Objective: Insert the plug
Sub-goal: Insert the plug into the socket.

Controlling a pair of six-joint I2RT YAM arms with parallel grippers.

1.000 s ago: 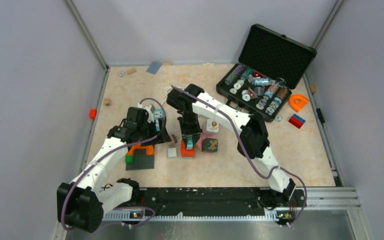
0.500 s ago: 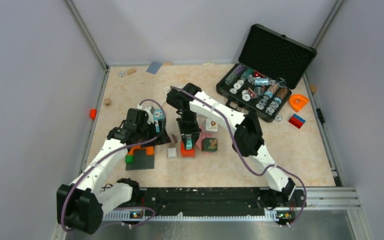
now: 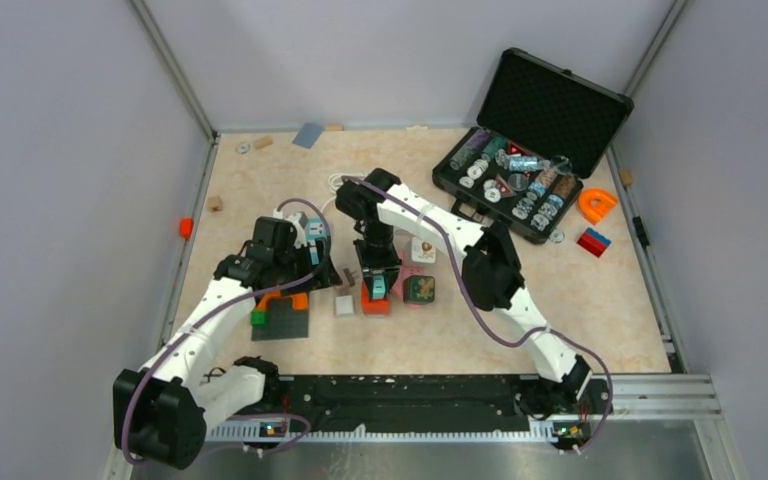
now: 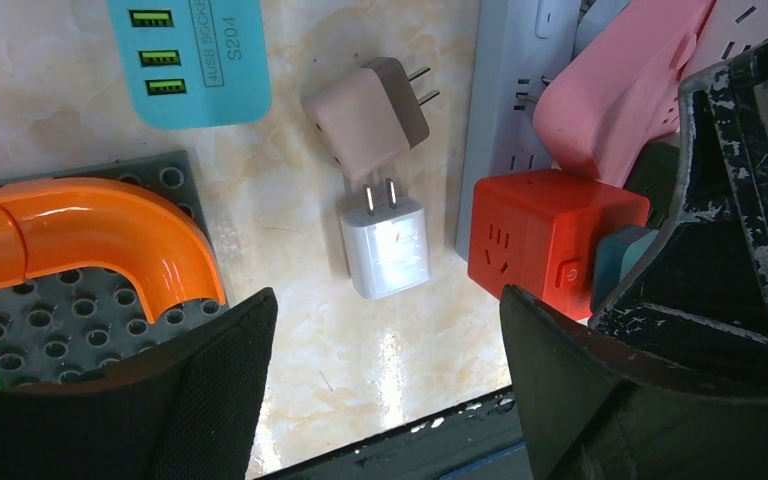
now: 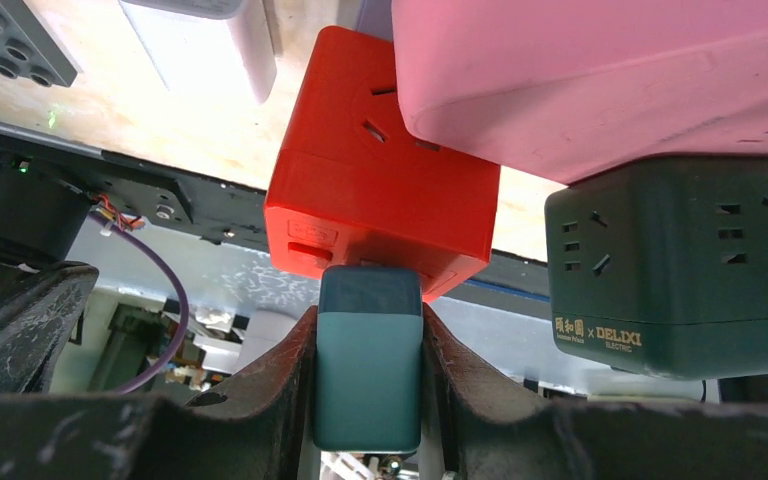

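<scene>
Clearly, the table (image 3: 600, 300) carries many things, with an open black case (image 3: 560, 105) at the far right. Near the middle a pink power strip (image 5: 600, 80) lies close against a dark green socket cube (image 5: 680, 260) and a red socket cube (image 5: 380, 190), which stand side by side. The right gripper (image 5: 368, 330) is clenched on the teal plug (image 5: 368, 370), whose front end meets one side of the red cube; whether its pins are inside, I cannot tell. The left gripper (image 4: 385, 330) hangs spread wide and grasps nothing. Below it lies a small white charger (image 4: 385, 245), just beside the red cube.
</scene>
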